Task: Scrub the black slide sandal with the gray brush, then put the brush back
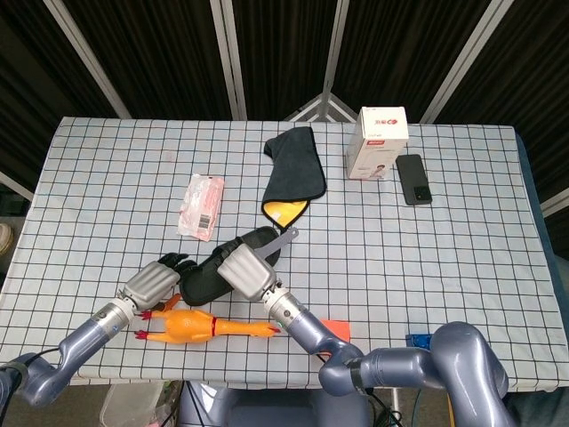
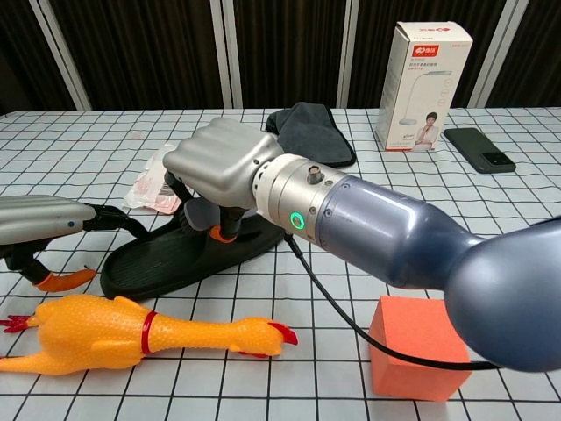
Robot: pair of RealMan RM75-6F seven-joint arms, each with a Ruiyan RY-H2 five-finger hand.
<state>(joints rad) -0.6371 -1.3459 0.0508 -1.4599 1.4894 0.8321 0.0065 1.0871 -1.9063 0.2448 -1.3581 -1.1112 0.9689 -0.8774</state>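
While scrub is in progress, left to right:

L hand (image 2: 44, 219): low at table's left edge, fingers resting beside heel end of black slide sandal (image 2: 166, 259), not pinning it; holds nothing.

Rubber chicken (image 2: 123, 333): on table just in front of sandal, near L hand, apart from the work.

Sandal: flat on checked table (image 1: 444, 249), footbed up-facing, long axis running diagonal — heel near-left by L hand, toe far-right toward dark cloth (image 1: 293, 165).

R hand (image 2: 219, 167): over sandal's mid-footbed, fingers curled down around gray brush (image 1: 283, 238); head end visible below palm in chest view, handle tip sticks out far-right past toe in head view.

Brush vs sandal: handle lies roughly along sandal's long axis; bristle contact w/ footbed can't be confirmed, prob touching.

Key relation: R hand is right on the sandal, so strokes should run along the diagonal, heel-ward toward L hand or back toe-ward; crossing it would slip off the edge.

Orange block (image 2: 416, 346): near-right, well apart.

Box (image 2: 425, 83) & phone (image 2: 478, 149): far right, well apart.
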